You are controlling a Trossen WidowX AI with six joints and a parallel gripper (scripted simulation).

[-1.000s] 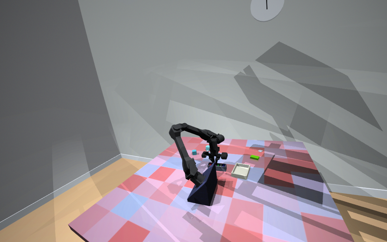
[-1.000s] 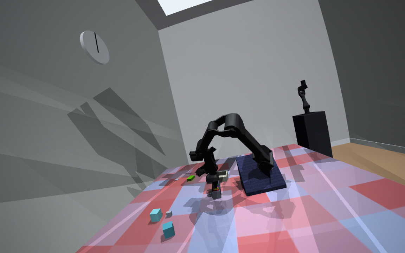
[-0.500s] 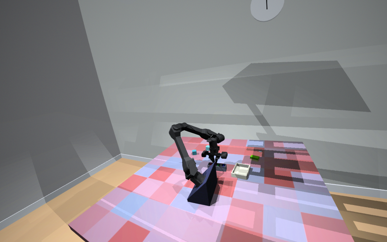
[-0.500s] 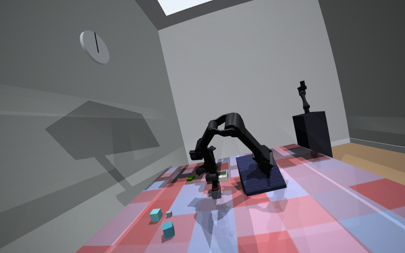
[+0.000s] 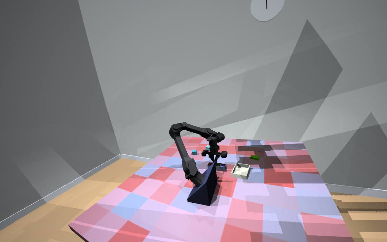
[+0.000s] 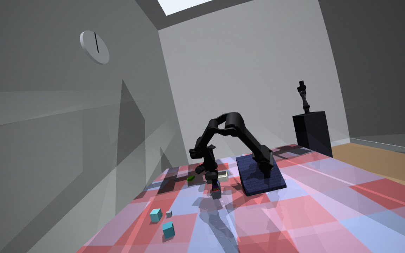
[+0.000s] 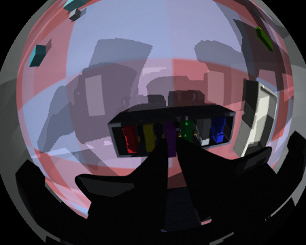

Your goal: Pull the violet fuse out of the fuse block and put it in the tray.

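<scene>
Wrist, top and exterior views. Nearest me in the wrist view, my claw [image 7: 171, 152] points straight down, its two dark fingers drawn almost together and clamped on the violet fuse [image 7: 171, 137]. I see the fuse as a narrow purple strip between the fingertips, standing upright in line with its neighbours in the fuse block [image 7: 119, 143]; whether it has lifted clear of its slot I cannot tell.

Directly below the claw, the dark block holds a row of fuses. To the left of the claw stand the yellow fuse [image 7: 149, 137] and, further left, the red fuse [image 7: 130, 139]. To the right stand the green fuse [image 7: 187, 129], then a white fuse [image 7: 205, 141], then the blue fuse [image 7: 218, 130]. The fingers flank the violet fuse closely; contact with the yellow or green neighbour cannot be judged.

Beyond the block's right end, apart from it, the cream tray [image 5: 236, 172] rests on the chequered bench [image 5: 279, 210]. Further right and beyond the tray lies a green bar [image 5: 254, 157].

Far to the left of the claw sit two teal cubes [image 6: 155, 214] with a small grey cube [image 6: 168, 213] between them. Behind the claw, my arm rises from a dark blue base plate [image 6: 276, 185].
</scene>
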